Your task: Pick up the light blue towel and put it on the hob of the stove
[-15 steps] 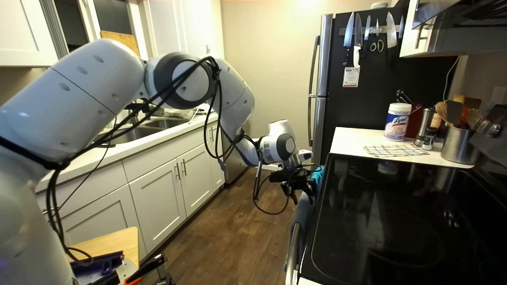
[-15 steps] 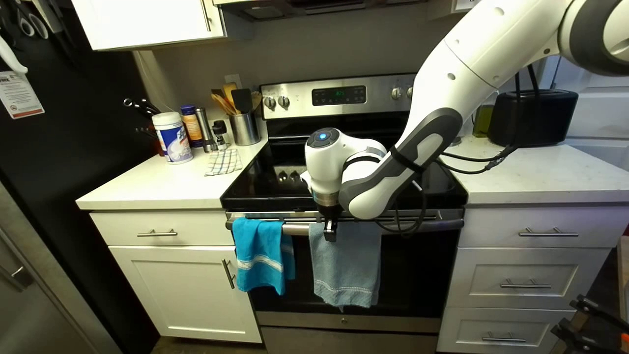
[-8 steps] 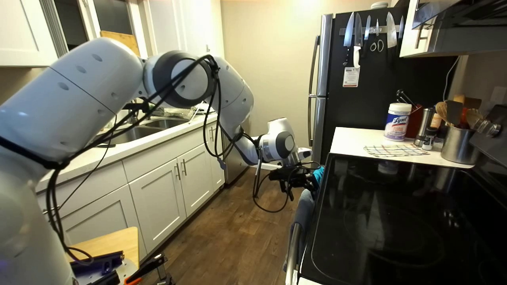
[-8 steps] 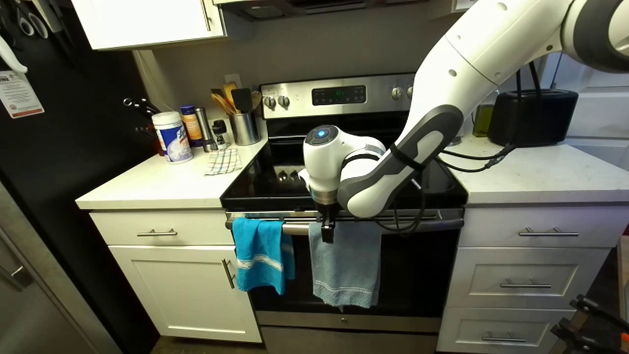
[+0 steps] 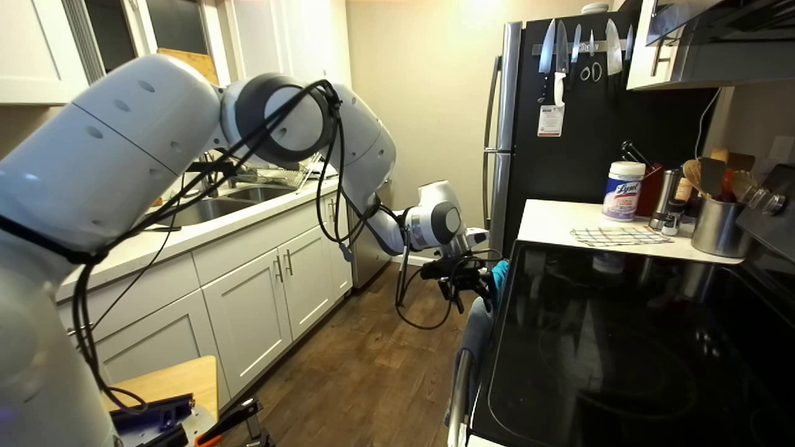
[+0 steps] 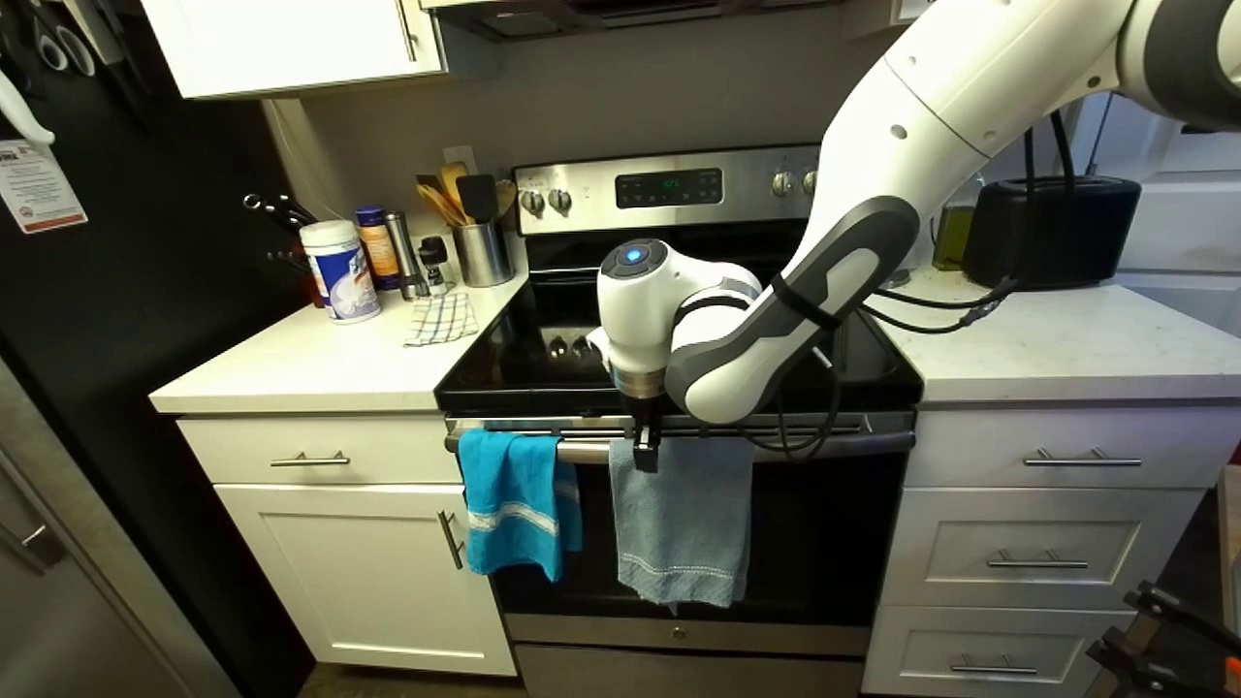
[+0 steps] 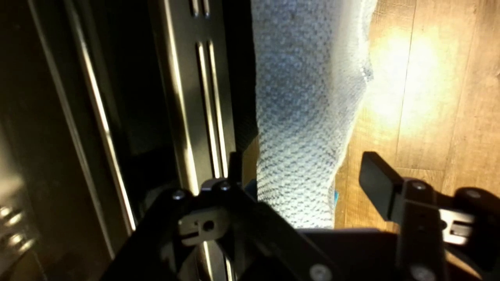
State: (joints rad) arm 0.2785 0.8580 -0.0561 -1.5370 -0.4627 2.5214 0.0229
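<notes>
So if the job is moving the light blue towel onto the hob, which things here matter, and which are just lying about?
For the job:
light blue towel, hanging, not yet lifted
hob, where it should land
fingers, spread apart

Just about:
bright blue towel, hanging too
Lysol tub
checked cloth
utensil pot
knives

Pale blue towel point(image 6: 684, 523), whitish line low down; turquoise towel point(image 6: 509, 480), bold white stripe! Black on the gripper point(image 7: 304, 171), black on the hob point(image 5: 608, 347), dark grey patching the white arm point(image 6: 902, 155), and checks all over that white cloth point(image 6: 441, 322)!
</notes>
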